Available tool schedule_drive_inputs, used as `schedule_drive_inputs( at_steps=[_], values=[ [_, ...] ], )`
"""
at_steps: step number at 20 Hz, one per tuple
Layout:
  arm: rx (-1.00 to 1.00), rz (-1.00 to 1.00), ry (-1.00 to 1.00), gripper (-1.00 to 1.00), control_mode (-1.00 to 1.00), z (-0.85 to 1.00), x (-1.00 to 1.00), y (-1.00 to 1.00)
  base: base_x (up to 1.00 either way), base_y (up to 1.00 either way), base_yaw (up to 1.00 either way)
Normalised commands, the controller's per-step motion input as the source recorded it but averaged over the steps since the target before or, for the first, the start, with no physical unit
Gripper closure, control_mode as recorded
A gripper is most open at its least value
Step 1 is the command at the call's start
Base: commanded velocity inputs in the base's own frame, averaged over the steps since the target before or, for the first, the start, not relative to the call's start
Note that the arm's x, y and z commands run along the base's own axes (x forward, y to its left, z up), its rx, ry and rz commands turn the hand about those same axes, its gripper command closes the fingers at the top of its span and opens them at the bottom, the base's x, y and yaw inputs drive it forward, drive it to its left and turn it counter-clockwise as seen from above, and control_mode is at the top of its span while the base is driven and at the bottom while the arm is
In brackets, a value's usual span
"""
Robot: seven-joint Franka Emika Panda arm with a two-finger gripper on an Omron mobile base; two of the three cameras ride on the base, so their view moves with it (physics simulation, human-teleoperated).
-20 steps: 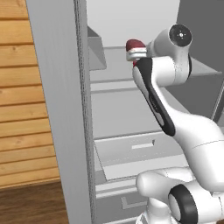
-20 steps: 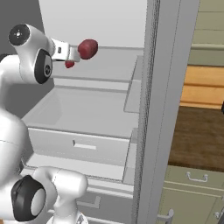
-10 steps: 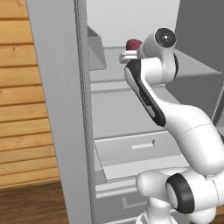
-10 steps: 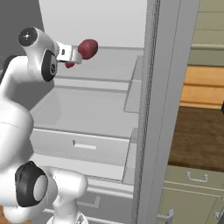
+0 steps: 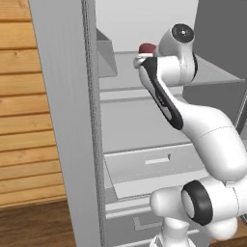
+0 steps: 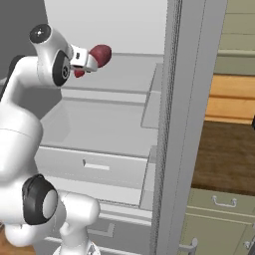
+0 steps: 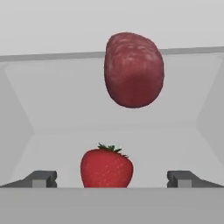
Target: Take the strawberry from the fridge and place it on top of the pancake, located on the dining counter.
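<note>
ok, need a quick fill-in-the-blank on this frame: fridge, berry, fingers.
1. In the hand view, the strawberry sits ____ the two fingers.
2. The gripper is ____, holding nothing.
3. The dark red oval item stands ____ the strawberry on the same shelf.
4. The fridge door is ____.

Missing words: between; open; behind; open
</note>
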Motion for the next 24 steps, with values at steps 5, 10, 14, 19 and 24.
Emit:
schedule_drive_inputs(
  at_steps=[5,10,14,19,24],
  values=[
    [0.00,0.00,0.06,-1.00,-1.00,-0.11,0.30,0.01,0.00,0.00,0.00],
    [0.00,0.00,0.02,-1.00,-1.00,-0.14,0.15,0.02,0.00,0.00,0.00],
    [0.00,-0.02,0.00,-1.00,-1.00,-0.11,-0.01,0.00,0.00,0.00,0.00],
    [0.00,-0.03,0.00,-1.00,-1.00,-0.20,-0.01,0.00,0.00,0.00,0.00],
    [0.00,0.00,0.00,-1.00,-1.00,-0.10,0.08,0.00,0.00,0.00,0.00]
  ],
)
